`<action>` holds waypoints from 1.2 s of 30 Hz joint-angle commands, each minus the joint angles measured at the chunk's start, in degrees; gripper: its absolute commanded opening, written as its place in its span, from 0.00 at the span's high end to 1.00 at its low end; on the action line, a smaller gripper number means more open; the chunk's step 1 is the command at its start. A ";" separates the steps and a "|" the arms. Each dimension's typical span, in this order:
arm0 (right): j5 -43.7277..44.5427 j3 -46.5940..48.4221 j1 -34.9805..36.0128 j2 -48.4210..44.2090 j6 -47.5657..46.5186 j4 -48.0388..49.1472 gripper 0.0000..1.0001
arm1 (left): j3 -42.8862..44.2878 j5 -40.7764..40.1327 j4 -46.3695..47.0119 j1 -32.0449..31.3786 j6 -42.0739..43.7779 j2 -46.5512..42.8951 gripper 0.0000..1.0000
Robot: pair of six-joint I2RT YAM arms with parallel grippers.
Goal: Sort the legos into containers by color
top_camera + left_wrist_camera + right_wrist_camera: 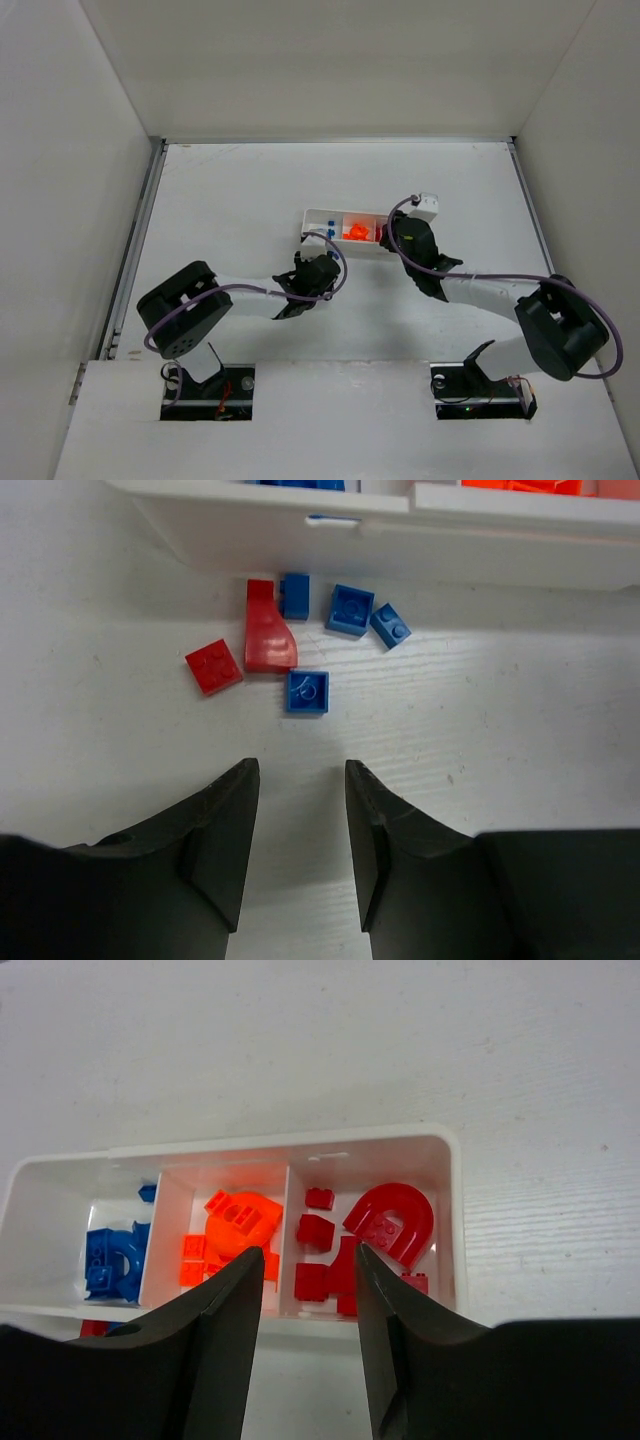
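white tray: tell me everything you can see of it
The white tray looks like glossy plastic: long, low-walled, with rounded corners and two dividers making three compartments. It sits flat on the table. In the right wrist view, blue pieces lie in the left compartment, orange pieces in the middle, red pieces in the right. Nothing grips it.

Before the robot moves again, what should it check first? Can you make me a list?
1. Left gripper empty: ok, jaws apart, nothing between them.
2. Right gripper empty: ok, jaws apart over the tray, nothing between them.
3. Colours kept apart in the tray: ok, blue pieces, orange pieces and red pieces each sit in their own compartment.
4. No loose legos left outside: not ok, two red and four blue lie beside the tray.
5. Nearest blue brick clear of the red curved piece: cannot tell, their corners sit very close.
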 commanded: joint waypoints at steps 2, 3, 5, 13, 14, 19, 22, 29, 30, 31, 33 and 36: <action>-0.25 -1.93 0.15 -3.25 -0.41 3.57 0.53 | 3.71 -2.48 1.34 0.86 2.77 2.80 0.63; -0.25 -2.28 0.33 -3.43 -0.32 3.83 0.53 | 4.59 -2.48 1.17 1.12 3.21 3.58 0.63; -0.25 -2.89 0.59 -3.78 0.03 4.36 0.53 | 6.08 -2.57 0.73 1.65 3.91 5.08 0.63; -0.87 -3.51 0.86 -5.10 0.12 4.54 0.53 | 8.55 -3.53 0.73 2.00 5.05 8.16 0.72; -0.87 -3.69 0.86 -5.45 0.21 4.54 0.53 | 8.72 -3.71 0.73 2.01 5.32 8.42 0.76; -0.87 -4.39 0.68 -6.42 0.21 4.54 0.53 | 8.11 -3.88 0.38 0.43 5.41 6.68 0.89; -0.87 -4.57 0.68 -6.77 0.21 4.54 0.53 | 7.06 -3.97 -0.94 -1.77 5.06 2.29 0.91; -0.69 -4.83 0.94 -7.30 0.29 4.71 0.54 | 6.79 -4.50 -5.86 -3.53 4.62 -11.33 0.90; -0.69 -5.00 1.03 -7.38 0.29 5.06 0.54 | 7.31 -4.41 -6.38 -2.66 4.70 -12.22 0.90; -0.78 -5.18 1.12 -7.56 0.29 5.33 0.55 | 8.02 -4.06 -6.82 -1.78 5.14 -12.66 0.90; -0.87 -5.27 1.12 -7.73 0.29 5.59 0.57 | 9.68 -3.01 -7.27 0.50 5.76 -12.32 0.89; -1.04 -5.44 1.21 -7.91 0.29 5.59 0.60 | 12.50 -0.73 -6.92 3.66 7.07 -9.34 0.89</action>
